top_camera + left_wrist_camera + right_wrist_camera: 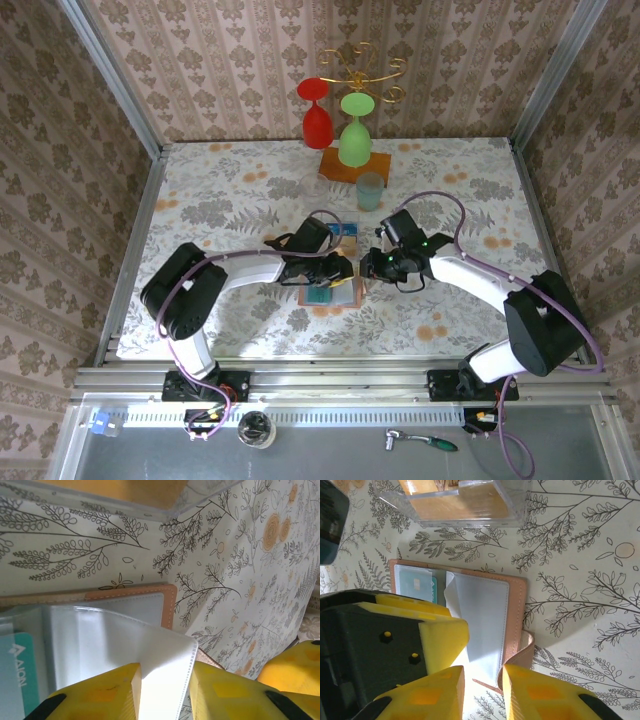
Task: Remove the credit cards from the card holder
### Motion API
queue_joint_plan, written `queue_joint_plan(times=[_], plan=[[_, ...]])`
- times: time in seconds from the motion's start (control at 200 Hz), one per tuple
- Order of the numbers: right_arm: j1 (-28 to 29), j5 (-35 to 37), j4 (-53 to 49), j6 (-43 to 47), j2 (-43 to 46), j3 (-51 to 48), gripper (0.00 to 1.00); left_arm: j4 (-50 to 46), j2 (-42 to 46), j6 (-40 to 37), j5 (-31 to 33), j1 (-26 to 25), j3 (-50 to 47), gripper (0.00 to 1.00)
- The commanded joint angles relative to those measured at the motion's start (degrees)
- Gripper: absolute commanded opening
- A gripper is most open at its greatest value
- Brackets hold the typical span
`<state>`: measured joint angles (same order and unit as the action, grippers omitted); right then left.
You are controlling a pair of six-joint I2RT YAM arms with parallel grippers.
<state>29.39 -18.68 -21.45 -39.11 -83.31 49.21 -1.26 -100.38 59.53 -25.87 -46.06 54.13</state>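
The left gripper (166, 674) sits low over the open card holder (169, 605). Its yellow fingers (102, 692) are partly spread. A clear plastic sleeve (125, 640) lifts off the holder, and its free edge lies in the gap between the fingers. No pinch on it shows.

The right gripper (483, 677) is at the holder's right edge, by the leather strap tab (525, 652). Its fingers stand a narrow gap apart. I cannot tell whether they clamp the rim or only rest over it.

The holder lies open and flat at the table's centre, with a tan rim around pale inner panels. One teal credit card (417, 586) sits in the left panel's pocket, face up.

In the way:
- The left gripper's finger and black body lie across the left panel and cover much of that pocket.
- The raised sleeve screens part of the right panel.

Around:
- Just far of the holder is a clear plastic case (465, 510), with orange-brown contents I cannot identify.
- Farther back are a clear cup (370, 190) and a gold rack (360, 65).
- A red glass (316, 115) and a green glass (356, 135) hang upside down from the rack, with an orange-brown wooden block (335, 165) at their foot.
- A floral tablecloth (230, 200) covers the table.
- On the near ledge, below the arm bases, are a green-handled tool (425, 441) and a small round jar (254, 430).
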Motion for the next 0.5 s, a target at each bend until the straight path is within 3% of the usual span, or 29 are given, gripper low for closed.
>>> queue_joint_plan(times=[0.0, 0.27, 0.495], plan=[[0.0, -1.5, 1.5, -1.4, 0.6, -0.8, 0.29, -1.9, 0.5, -1.5, -1.4, 1.2, 1.3, 0.34], [1.3, -1.0, 3.0, -3.4, -1.0, 0.1, 0.29, -2.9, 2.7, -3.6, -3.6, 4.0, 0.3, 0.43], [2.3, -0.2, 2.4, -4.0, -1.4, 1.2, 0.29, -2.9, 2.2, -4.7, -4.8, 5.3, 1.0, 0.45]])
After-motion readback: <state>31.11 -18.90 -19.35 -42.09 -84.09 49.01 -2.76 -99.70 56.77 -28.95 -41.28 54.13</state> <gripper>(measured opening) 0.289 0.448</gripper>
